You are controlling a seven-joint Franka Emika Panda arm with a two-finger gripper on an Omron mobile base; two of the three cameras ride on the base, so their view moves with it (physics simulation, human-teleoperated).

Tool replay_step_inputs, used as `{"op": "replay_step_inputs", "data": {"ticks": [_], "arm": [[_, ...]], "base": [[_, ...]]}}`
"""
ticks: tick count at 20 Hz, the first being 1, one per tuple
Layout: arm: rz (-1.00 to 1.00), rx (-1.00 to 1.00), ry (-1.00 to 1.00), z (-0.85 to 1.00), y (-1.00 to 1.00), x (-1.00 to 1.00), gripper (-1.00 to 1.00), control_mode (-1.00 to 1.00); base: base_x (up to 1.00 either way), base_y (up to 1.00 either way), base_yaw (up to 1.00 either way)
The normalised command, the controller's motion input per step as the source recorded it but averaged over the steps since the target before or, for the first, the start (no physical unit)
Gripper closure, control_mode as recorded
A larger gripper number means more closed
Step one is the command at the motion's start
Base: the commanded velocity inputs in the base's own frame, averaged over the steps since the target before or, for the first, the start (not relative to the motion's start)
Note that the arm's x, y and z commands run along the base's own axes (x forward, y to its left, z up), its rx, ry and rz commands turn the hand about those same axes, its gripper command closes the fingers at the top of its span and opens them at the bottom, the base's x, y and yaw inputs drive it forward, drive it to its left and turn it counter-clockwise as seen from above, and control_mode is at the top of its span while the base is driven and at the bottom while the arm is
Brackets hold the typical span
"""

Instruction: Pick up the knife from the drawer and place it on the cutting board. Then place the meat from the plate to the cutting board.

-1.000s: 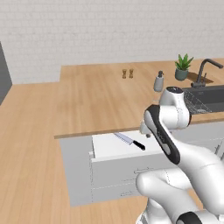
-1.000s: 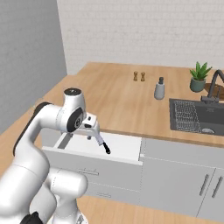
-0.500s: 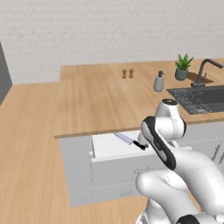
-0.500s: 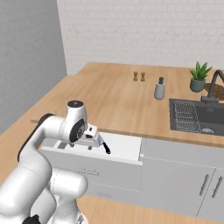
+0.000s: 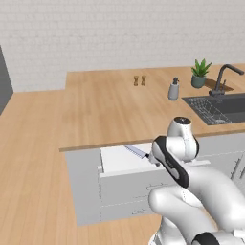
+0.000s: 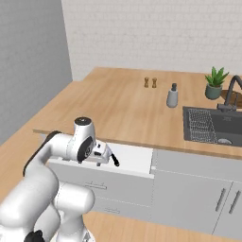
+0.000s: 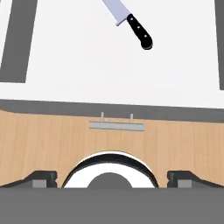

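The drawer (image 7: 109,65) stands pulled out under the wooden counter, white inside with a light grey front (image 5: 129,184). The knife (image 7: 131,22) lies flat on its floor, silver blade toward the counter, black handle (image 6: 115,160) nearer the front. My gripper (image 7: 112,177) hangs over the drawer's front edge, short of the knife, open with nothing between its fingertips (image 7: 41,177). In the left base view my arm covers the handle, and a strip of blade (image 5: 136,151) shows. The cutting board, the meat and the plate are out of view.
The drawer's metal pull (image 7: 116,126) sits just ahead of the fingers. On the counter behind stand two small shakers (image 5: 139,80), a soap dispenser (image 5: 173,89) and a potted plant (image 5: 200,73). A sink (image 5: 217,107) with a faucet lies at the right.
My arm has folded down and drawn the hand lower over the open drawer. The knife has not moved and the jaws have stayed apart.
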Motion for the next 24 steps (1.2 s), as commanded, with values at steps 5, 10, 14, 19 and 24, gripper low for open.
{"op": "replay_step_inputs", "data": {"ticks": [5,10,14,19,24], "arm": [[0.0,0.0,0.06,-0.28,0.0,0.63,-1.0,-1.0],[0.0,0.0,0.11,-0.29,0.0,0.44,-1.0,-1.0],[0.0,0.0,0.16,-0.39,0.0,0.22,-1.0,-1.0],[0.0,0.0,0.11,-0.36,0.0,0.09,-1.0,-1.0],[0.0,0.0,0.04,-0.29,-0.03,0.05,-1.0,-1.0]], "base": [[0.0,0.0,0.0],[0.0,0.0,0.0],[0.0,0.0,0.0],[0.0,0.0,0.0],[0.0,0.0,0.0]]}}
